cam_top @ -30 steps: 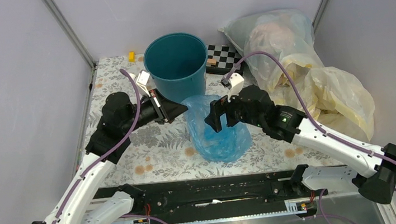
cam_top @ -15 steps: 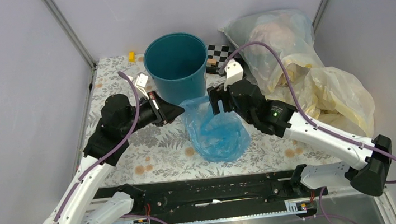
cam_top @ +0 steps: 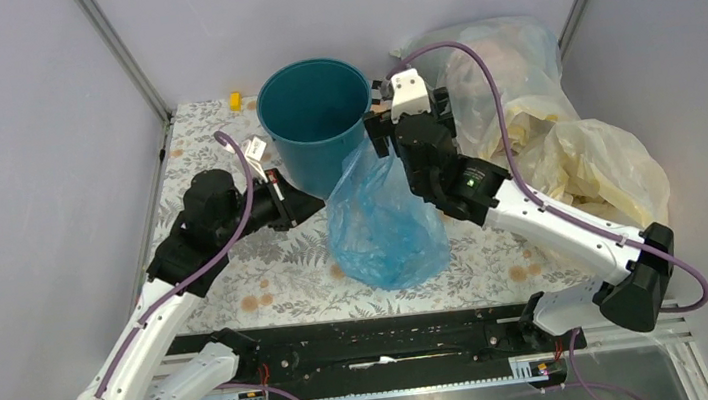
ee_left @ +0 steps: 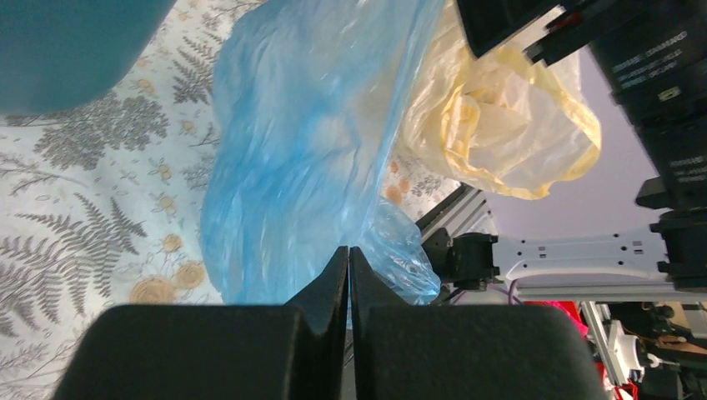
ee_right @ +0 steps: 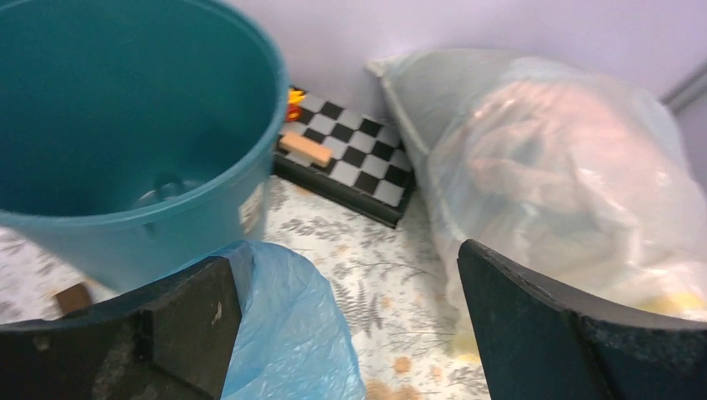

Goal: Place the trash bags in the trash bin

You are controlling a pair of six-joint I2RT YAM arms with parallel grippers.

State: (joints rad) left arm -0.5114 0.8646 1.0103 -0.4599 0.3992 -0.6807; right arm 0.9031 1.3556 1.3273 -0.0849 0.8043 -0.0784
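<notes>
Arms lean in from the near edge of the desk (cam_top: pixel 266 260), both bent at the elbow and meeting around the blue bag (cam_top: pixel 380 222). The right arm stretches up and far forward, its wrist high beside the right rim of the bin (cam_top: pixel 310 160). The right gripper (ee_right: pixel 342 283) is spread wide. Its wrist view shows blue film bunched against the inner face of one finger (ee_right: pixel 179 321), with the other finger well clear of it. Whether the film is hooked over that finger cannot be told. The left arm sits lower, its forearm angled across toward the bag's left edge. The left gripper (ee_left: pixel 348 254) is pressed together with its tips right at the film, and whether any film is caught between them cannot be told.

The blue bag hangs beside the right gripper in a tall drape, narrow at the top and wide at the bottom, where it rests on the desk just in front of the bin and outside it. It is thin, crinkly, see-through plastic with glossy folds. The bin is round, teal and smooth-walled, tapering to its base, and stands upright with its mouth open. The desk has a pale fern-and-flower print. To the right lie a stuffed clear bag (cam_top: pixel 500 62) and crumpled pale-yellow bags (cam_top: pixel 598 167). To the right of the bin is a checkerboard (ee_right: pixel 350 167) with a small wooden block (ee_right: pixel 306 150) on it
</notes>
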